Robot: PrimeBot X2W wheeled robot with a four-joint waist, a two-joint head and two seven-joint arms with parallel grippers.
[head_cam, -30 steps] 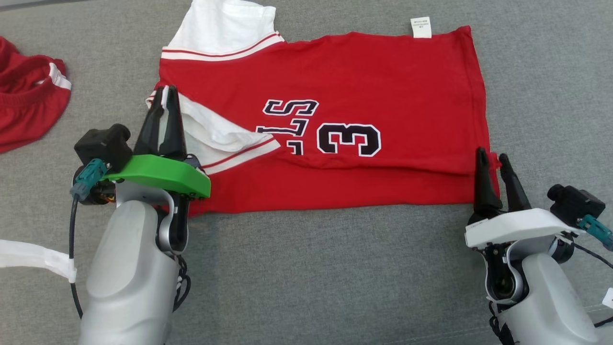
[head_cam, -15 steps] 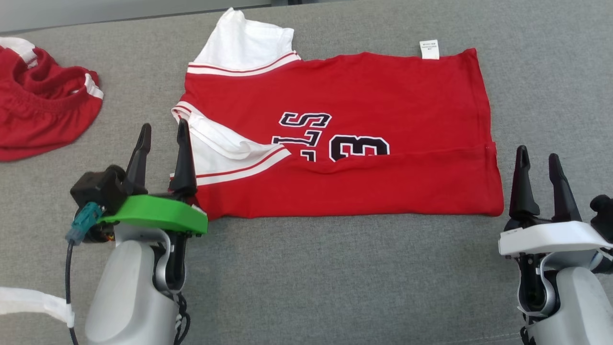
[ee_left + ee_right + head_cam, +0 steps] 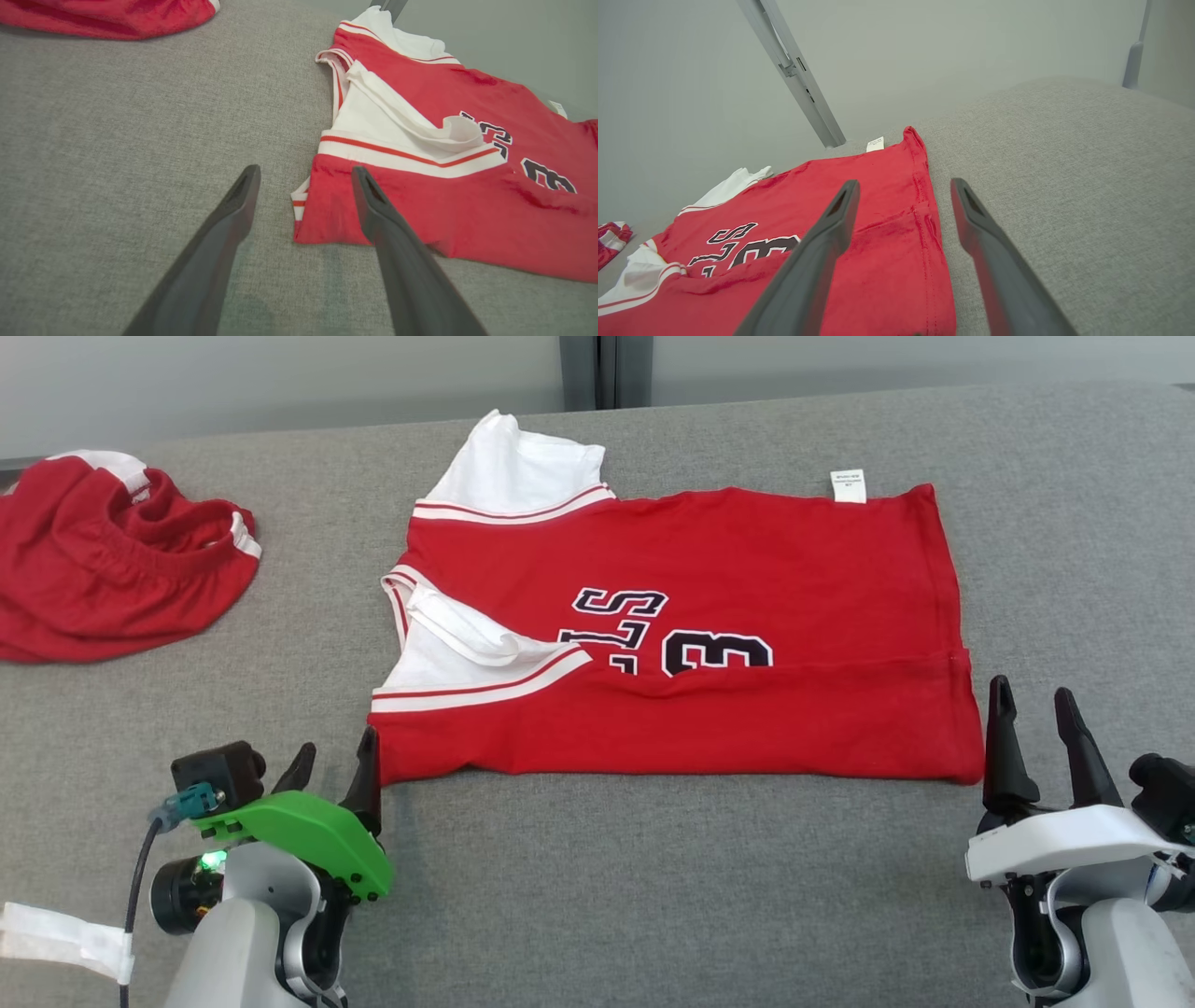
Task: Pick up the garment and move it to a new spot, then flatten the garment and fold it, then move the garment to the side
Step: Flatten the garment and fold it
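The garment is a red jersey with white sleeves and black numerals, lying flat on the grey surface with its near long edge folded up over the body. It also fills the right of the left wrist view and the lower left of the right wrist view. My left gripper stands open just off the jersey's near left corner, nothing between its fingers. My right gripper is open beside the near right corner, empty too.
A second red garment with white trim lies crumpled at the far left, also seen in the left wrist view. A white strap shows at the lower left. A grey post rises behind the table's far edge.
Both grippers let go of the jersey's folded edge, opened wide and drew back toward me. The head camera tilted up, so the whole scene sits lower in the picture.
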